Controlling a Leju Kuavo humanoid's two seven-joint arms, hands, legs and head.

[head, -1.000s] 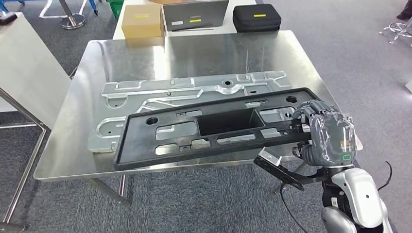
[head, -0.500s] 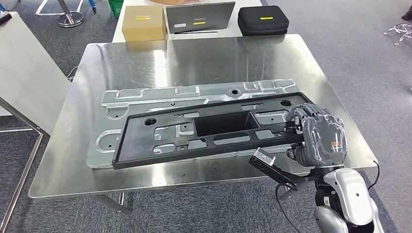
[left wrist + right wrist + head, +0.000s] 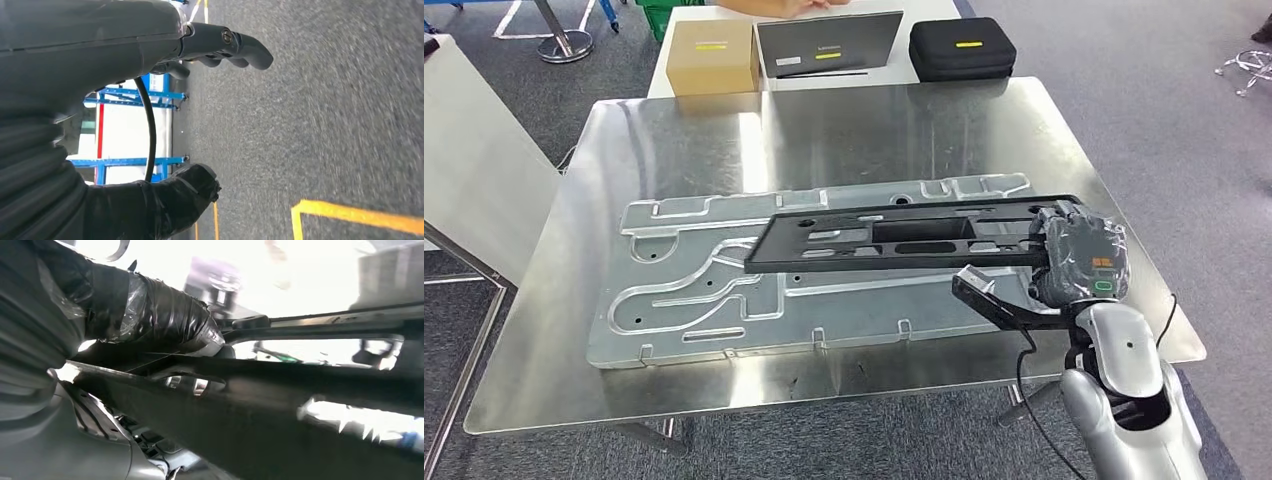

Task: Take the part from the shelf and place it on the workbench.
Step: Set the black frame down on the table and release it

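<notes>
Part [image 3: 894, 238], a long black plastic frame, is gripped at its right end by right hand [image 3: 1079, 262]; its far end is raised above the silver stamped panel [image 3: 724, 290] on the steel desk [image 3: 674, 130]. Left hand [image 3: 220, 45] hangs over grey floor, fingers loosely curled, holding nothing. Cardboard box [image 3: 714, 55] and black case [image 3: 962, 48] sit beyond the desk.
</notes>
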